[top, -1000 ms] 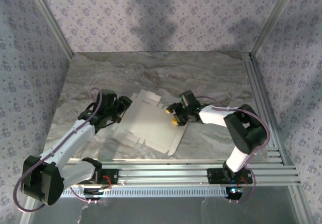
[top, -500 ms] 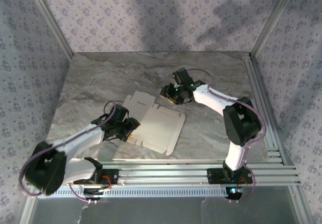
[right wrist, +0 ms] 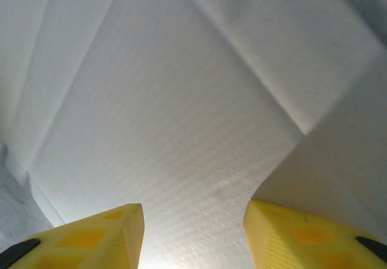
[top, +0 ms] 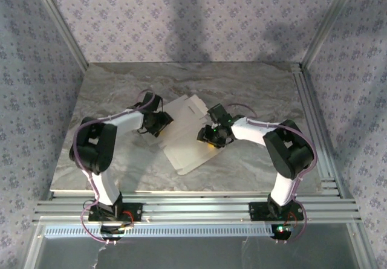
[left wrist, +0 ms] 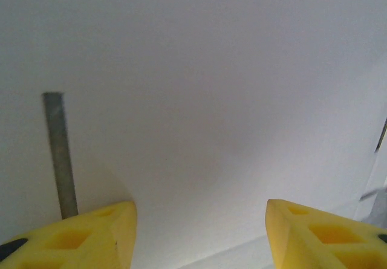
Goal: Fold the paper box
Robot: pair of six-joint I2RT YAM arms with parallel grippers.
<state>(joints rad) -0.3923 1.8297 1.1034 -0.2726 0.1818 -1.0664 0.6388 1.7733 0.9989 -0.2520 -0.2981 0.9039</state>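
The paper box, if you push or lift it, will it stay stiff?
Probably floppy: the paper box is a thin flat sheet with visible creases, so it would likely bend there when lifted. It looks light, and may slide on the smooth table when pushed.

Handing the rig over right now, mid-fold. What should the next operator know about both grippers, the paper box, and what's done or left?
Left gripper: jaws apart, at the left edge of the paper box, gripping nothing.
Right gripper: jaws apart, low over the sheet's right side, also gripping nothing.
The paper box lies mid-table as a mostly flat sheet, white face up, turned at an angle.
Done: crease lines show in the right wrist view, but no panel is folded over.
Left: fold the panels and flaps, tuck the tabs, close it up.
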